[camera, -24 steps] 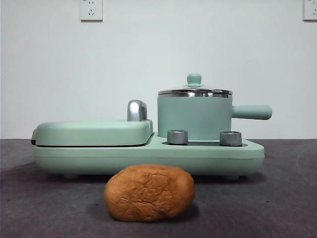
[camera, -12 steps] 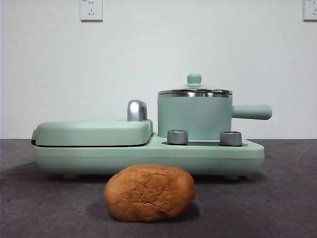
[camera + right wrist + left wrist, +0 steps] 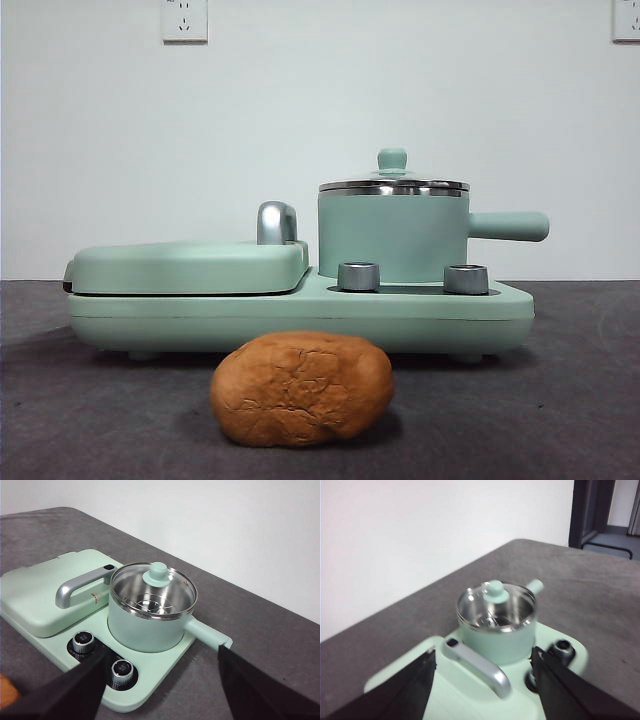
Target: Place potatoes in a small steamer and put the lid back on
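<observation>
The orange-brown bread roll point(image 3: 301, 388) lies on the dark table in front of the appliance. The small mint-green steamer pot point(image 3: 393, 237) stands on the right of the base, its handle pointing right. The glass lid point(image 3: 393, 184) with its green knob sits on the pot. The pot also shows in the left wrist view point(image 3: 497, 630) and the right wrist view point(image 3: 150, 617). My left gripper point(image 3: 482, 680) is open, above the grill side, apart from the pot. My right gripper point(image 3: 162, 690) is open, above the knobs, holding nothing. Neither arm shows in the front view.
The flat green grill cover point(image 3: 185, 265) with a chrome handle point(image 3: 277, 222) lies left of the pot. Two steel knobs point(image 3: 359, 276) sit on the base front. A white wall stands behind; the table edge shows in the left wrist view point(image 3: 545, 545).
</observation>
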Controlling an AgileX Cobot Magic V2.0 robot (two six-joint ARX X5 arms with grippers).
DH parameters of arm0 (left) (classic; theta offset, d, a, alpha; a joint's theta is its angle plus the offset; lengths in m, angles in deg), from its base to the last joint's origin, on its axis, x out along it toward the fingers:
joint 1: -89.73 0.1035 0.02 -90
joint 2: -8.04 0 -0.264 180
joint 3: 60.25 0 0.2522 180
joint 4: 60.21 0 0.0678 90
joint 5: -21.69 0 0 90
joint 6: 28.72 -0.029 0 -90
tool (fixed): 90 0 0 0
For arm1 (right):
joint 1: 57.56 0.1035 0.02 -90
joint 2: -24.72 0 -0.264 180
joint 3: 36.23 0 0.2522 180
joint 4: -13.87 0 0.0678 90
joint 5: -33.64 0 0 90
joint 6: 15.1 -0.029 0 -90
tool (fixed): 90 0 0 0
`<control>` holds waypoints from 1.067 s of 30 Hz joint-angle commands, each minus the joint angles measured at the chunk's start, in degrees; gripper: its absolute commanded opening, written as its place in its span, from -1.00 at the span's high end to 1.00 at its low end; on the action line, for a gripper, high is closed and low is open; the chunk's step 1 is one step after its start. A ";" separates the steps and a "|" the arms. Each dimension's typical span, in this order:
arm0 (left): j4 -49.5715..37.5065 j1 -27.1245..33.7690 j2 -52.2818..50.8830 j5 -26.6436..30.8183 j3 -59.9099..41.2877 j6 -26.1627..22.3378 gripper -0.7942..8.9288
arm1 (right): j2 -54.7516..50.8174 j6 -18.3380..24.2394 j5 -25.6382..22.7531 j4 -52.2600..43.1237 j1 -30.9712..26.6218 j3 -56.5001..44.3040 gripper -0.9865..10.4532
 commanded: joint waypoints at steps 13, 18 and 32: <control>-20.81 -12.07 24.55 7.65 7.06 5.40 0.21 | 0.22 -1.22 -1.55 -0.50 0.20 1.01 0.27; -21.16 -14.23 34.12 7.65 13.92 5.42 0.21 | 0.22 -1.22 -1.53 -0.50 0.20 1.01 0.27; -21.27 -18.84 54.38 7.65 30.97 5.62 0.20 | 0.22 -1.22 -1.55 -0.50 0.20 1.01 0.27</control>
